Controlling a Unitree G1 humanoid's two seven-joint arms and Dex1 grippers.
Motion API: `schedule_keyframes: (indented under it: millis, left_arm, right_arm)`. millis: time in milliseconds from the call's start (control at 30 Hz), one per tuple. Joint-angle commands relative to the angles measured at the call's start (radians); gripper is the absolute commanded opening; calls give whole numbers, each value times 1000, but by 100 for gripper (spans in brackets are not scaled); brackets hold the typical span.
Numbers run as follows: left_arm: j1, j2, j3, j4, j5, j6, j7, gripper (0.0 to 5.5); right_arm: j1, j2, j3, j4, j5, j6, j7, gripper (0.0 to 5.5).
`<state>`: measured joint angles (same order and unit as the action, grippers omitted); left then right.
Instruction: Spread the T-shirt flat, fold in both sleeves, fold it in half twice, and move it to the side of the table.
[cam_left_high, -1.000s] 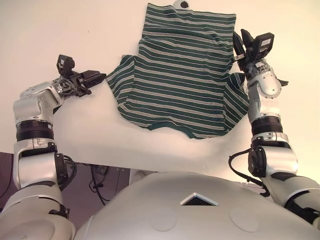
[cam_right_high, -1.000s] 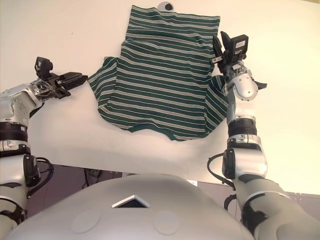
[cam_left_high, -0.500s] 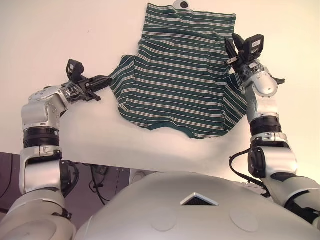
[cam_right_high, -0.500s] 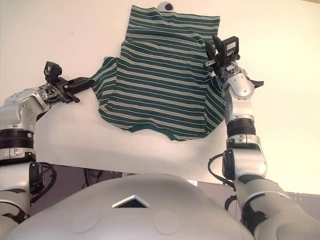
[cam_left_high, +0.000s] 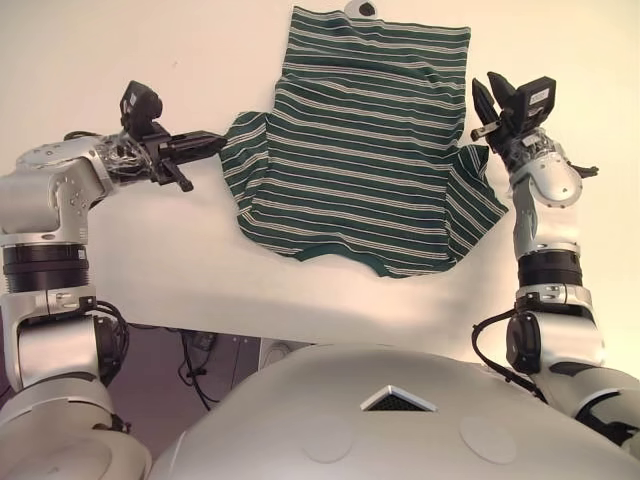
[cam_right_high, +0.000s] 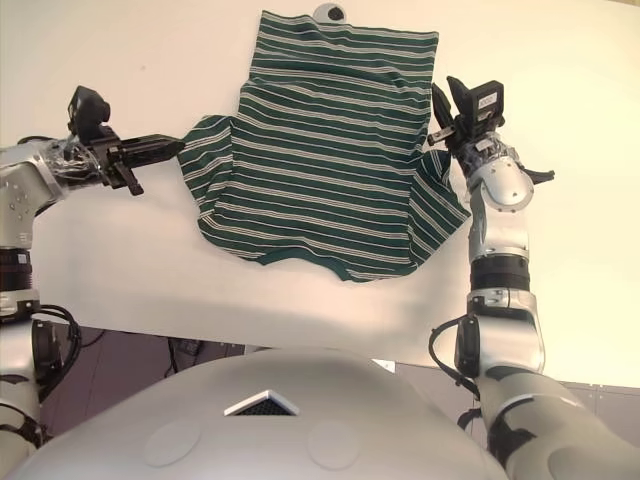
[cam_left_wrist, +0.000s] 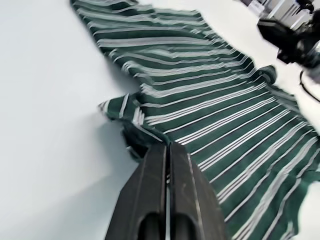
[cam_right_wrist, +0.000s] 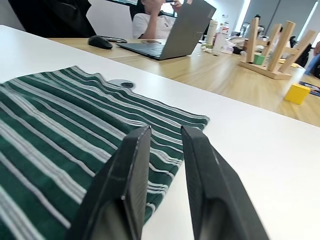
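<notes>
I see a white desk (cam_left_high: 150, 260) with a green striped shirt (cam_left_high: 370, 140) lying on it, mostly spread, the sleeves bunched at either side. A small round fitting (cam_left_high: 367, 9) sits in the desk at the shirt's far edge.

head stereo pair high above the shared t-shirt (cam_left_high: 365, 140); wrist cameras low, close at its sides
</notes>
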<state>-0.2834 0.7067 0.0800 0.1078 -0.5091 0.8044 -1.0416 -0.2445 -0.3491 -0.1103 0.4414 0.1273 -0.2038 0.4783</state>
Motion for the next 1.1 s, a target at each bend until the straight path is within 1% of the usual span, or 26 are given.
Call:
schedule_keyframes:
  millis: [33, 100, 233, 300, 333, 367, 433, 500, 533, 600, 633, 733, 833, 900, 967, 1067, 1100]
  left_arm:
    - [-32, -98, -10, -101, -65, 100, 89, 3]
    - [-14, -174, -41, -129, -72, 116, 146, 3]
    - [74, -272, -82, -146, -50, 88, 236, 3]
    - [116, -290, -92, -156, -35, 68, 266, 24]
    - [126, -295, -86, -159, -40, 66, 273, 48]
    - [131, -301, -73, -164, -48, 67, 284, 65]
    - [131, -314, -46, -182, -70, 72, 304, 98]
    - [152, -331, -26, -226, -97, 65, 316, 125]
    - [160, -342, -18, -247, -107, 52, 318, 141]
    - [173, -377, -2, -282, -97, -35, 338, 141]
    - [174, -401, -2, -296, -57, -131, 361, 144]
    - [154, -474, 5, -280, 74, -415, 463, 144]
    - [112, -562, 69, -223, 136, -622, 607, 144]
    - [99, -592, 96, -198, 153, -707, 662, 144]
    - [100, -600, 99, -179, 166, -764, 677, 144]
    - [108, -597, 92, -164, 172, -793, 679, 144]
    - [108, -596, 91, -161, 171, -798, 680, 144]
  right_arm:
    - [35, -48, -11, -100, 15, 66, 26, 111]
    - [38, -57, -10, -132, 14, 96, 37, 111]
    - [42, -73, -4, -182, 8, 151, 69, 111]
    - [69, -100, -25, -235, 29, 219, 85, 111]
    - [88, -110, -44, -277, 65, 272, 98, 111]
    - [112, -120, -68, -331, 117, 344, 115, 111]
    - [181, -168, -155, -472, 303, 618, 149, 111]
    - [266, -261, -211, -570, 441, 841, 229, 111]
    - [309, -304, -229, -592, 479, 914, 265, 111]
    - [375, -365, -254, -602, 521, 1014, 311, 111]
    - [397, -390, -256, -596, 533, 1055, 329, 128]
    - [425, -422, -249, -573, 535, 1107, 348, 176]
    - [441, -406, -223, -551, 495, 1092, 328, 176]
    - [458, -392, -207, -552, 476, 1083, 319, 176]
    - [478, -392, -190, -560, 461, 1075, 322, 176]
    - [500, -405, -168, -569, 442, 1059, 339, 176]
    - [501, -408, -163, -569, 433, 1049, 341, 158]
